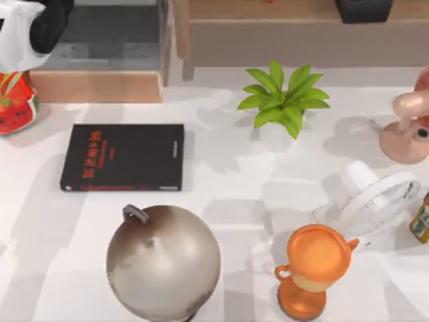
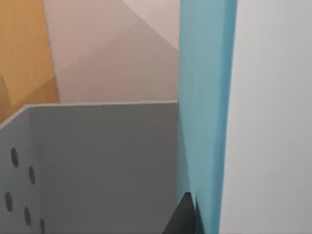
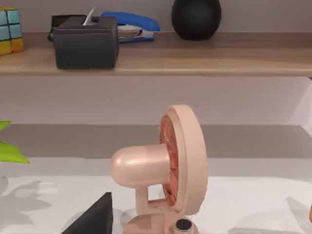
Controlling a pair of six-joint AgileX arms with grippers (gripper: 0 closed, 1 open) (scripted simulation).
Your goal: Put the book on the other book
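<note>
The book [image 2: 204,112], light blue, stands on edge close in the left wrist view. My left gripper [image 2: 193,220] is shut on it, with one dark fingertip [image 2: 184,214] against its cover and the other hidden behind it. In the top view my left arm [image 1: 30,27] is at the far-left back corner, above the wooden cabinet. The other book [image 1: 124,157], black with red lettering, lies flat on the table's left half. A dark fingertip [image 3: 92,217] of my right gripper shows in the right wrist view, facing a pink fan [image 3: 165,165].
A globe [image 1: 163,261] stands just in front of the black book. A potted plant [image 1: 285,100], a white fan [image 1: 375,201], an orange trophy [image 1: 312,268], a pink fan [image 1: 409,127] and a bottle [image 1: 421,221] crowd the right. A watermelon toy [image 1: 13,104] sits at the left edge.
</note>
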